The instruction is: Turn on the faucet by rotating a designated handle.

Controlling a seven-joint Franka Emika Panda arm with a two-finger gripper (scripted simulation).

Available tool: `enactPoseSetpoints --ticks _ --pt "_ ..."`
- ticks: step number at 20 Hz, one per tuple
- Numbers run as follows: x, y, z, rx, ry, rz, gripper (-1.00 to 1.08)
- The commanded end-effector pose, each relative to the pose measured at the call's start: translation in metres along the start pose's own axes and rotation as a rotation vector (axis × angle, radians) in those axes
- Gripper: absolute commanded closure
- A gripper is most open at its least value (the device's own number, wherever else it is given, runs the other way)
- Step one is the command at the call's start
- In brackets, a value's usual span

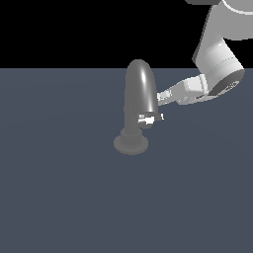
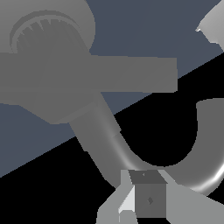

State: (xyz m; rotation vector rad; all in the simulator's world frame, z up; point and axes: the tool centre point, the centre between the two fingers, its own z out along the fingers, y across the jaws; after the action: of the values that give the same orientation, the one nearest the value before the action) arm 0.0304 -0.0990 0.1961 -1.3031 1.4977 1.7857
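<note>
1. The glossy grey metal faucet (image 1: 137, 101), a tall rounded arch on a round stepped base, stands upright on the flat dark blue-grey floor (image 1: 59, 197).
2. Its grey lever handle (image 1: 151, 118) juts sideways low on the arch, just above the base.
3. My pale gripper (image 1: 161, 97) reaches the arch's side.
4. I cannot tell whether my fingers are parted or closed.
</note>
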Motion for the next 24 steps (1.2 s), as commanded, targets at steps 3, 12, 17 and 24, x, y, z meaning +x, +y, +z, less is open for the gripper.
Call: enactPoseSetpoints --ticks 3,12,17,24 --pt "0.017 -0.004 -0.001 0.021 -0.055 0.046 1.08" --pt "0.022 -0.005 0.0 0.027 -0.071 0.059 1.08" --pt "0.021 -0.004 0.0 0.026 -0.068 0.057 1.08" --pt "0.041 0.003 0.001 0.026 -0.068 0.057 1.08"
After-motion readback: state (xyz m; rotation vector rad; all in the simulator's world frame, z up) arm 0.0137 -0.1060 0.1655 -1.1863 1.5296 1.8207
